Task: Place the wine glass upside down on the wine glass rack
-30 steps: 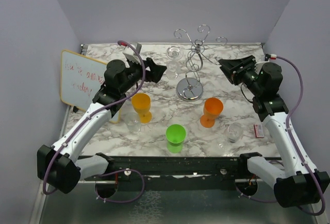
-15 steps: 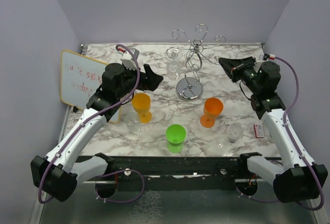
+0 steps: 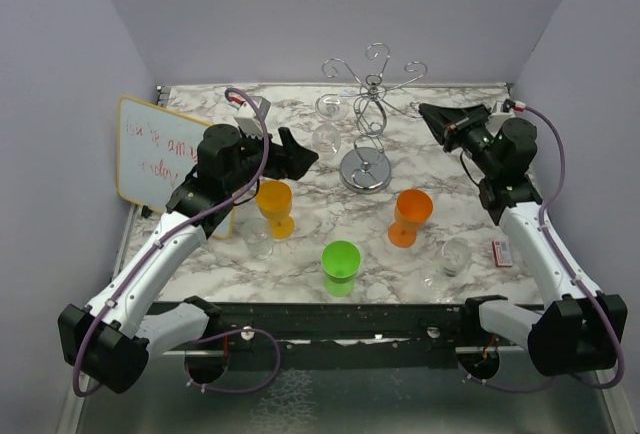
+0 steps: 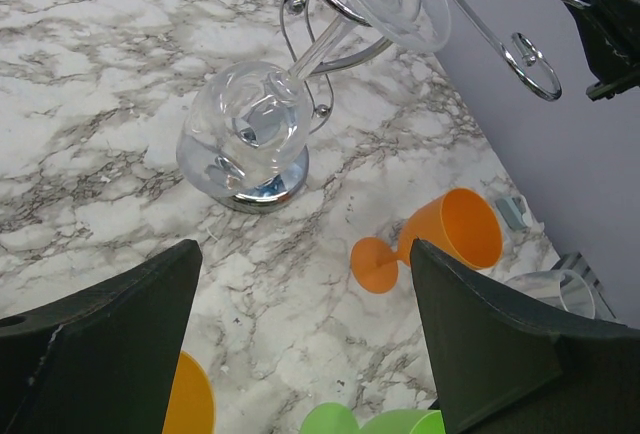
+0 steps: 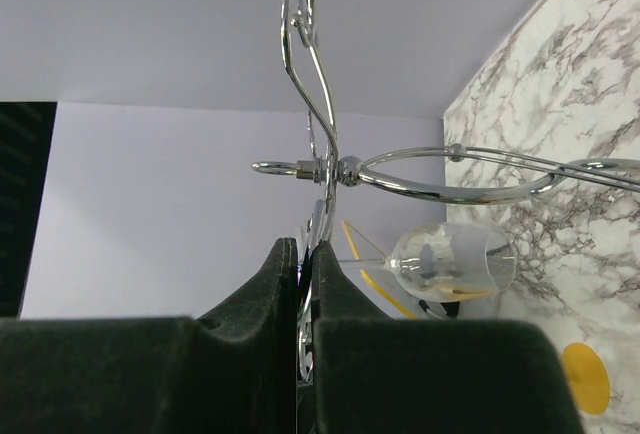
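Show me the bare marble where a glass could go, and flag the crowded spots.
Free: the marble between the chrome wire wine glass rack and the right arm; also the back-left corner beside the whiteboard. Crowded: the front row, where orange goblets, green cup and clear glasses stand close.

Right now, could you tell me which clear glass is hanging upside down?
The clear wine glass on the left of the wine glass rack, foot caught in a curled arm; the front-left clear glass and front-right clear glass stand upright.
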Motion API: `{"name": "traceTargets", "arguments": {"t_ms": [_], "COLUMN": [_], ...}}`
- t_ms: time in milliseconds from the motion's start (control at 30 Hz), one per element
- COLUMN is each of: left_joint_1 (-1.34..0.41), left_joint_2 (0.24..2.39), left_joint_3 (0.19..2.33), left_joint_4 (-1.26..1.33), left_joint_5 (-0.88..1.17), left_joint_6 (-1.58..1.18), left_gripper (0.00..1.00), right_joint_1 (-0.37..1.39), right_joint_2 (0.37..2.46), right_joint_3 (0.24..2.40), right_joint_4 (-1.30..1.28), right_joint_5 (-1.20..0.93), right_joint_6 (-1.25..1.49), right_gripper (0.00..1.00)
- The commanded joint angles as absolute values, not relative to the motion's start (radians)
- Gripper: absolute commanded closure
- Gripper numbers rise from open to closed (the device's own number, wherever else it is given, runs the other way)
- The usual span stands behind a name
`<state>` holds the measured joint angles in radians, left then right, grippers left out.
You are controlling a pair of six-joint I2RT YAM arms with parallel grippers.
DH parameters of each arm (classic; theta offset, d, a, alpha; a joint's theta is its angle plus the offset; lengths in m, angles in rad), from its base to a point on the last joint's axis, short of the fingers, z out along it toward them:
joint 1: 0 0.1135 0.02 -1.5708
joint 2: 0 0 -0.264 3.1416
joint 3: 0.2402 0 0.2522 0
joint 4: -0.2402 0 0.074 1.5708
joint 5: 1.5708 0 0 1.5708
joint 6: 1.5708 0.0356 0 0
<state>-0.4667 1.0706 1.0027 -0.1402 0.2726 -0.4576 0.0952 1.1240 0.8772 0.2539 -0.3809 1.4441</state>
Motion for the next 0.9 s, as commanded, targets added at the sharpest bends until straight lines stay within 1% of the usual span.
{"name": "traceTargets", "arguments": {"t_ms": [0, 300, 500, 700, 867], "left_joint_1": [-0.466, -0.466, -0.466, -0.466, -0.466], "left_joint_2": [1.071, 1.082, 1.086, 1.081, 1.076], "left_joint_3": [0.988, 0.988, 0.995, 0.996, 1.010], "left_joint_4": [-0.141, -0.139, -0.146, -0.155, -0.171], "left_joint_5": [0.308, 0.324, 0.325, 0.326, 0.327], "left_joint_6": [-0.476, -0.476, -0.472, -0.469, -0.463], "left_gripper": [0.14, 0.14, 0.14, 0.14, 0.14], "right_joint_1": [0.100, 0.100, 0.100, 0.090, 0.053], "right_joint_2": [1.204, 1.340, 1.433, 1.451, 1.420], "right_joint_3": [0.833, 0.870, 0.937, 0.943, 0.878], "right_joint_4": [0.255, 0.386, 0.409, 0.416, 0.420], "right_joint_5": [-0.455, -0.507, -0.548, -0.527, -0.474], "right_joint_6": [1.385, 1.306, 1.202, 1.166, 1.198], "right_gripper": [0.99, 0.99, 0.99, 0.99, 0.97]}}
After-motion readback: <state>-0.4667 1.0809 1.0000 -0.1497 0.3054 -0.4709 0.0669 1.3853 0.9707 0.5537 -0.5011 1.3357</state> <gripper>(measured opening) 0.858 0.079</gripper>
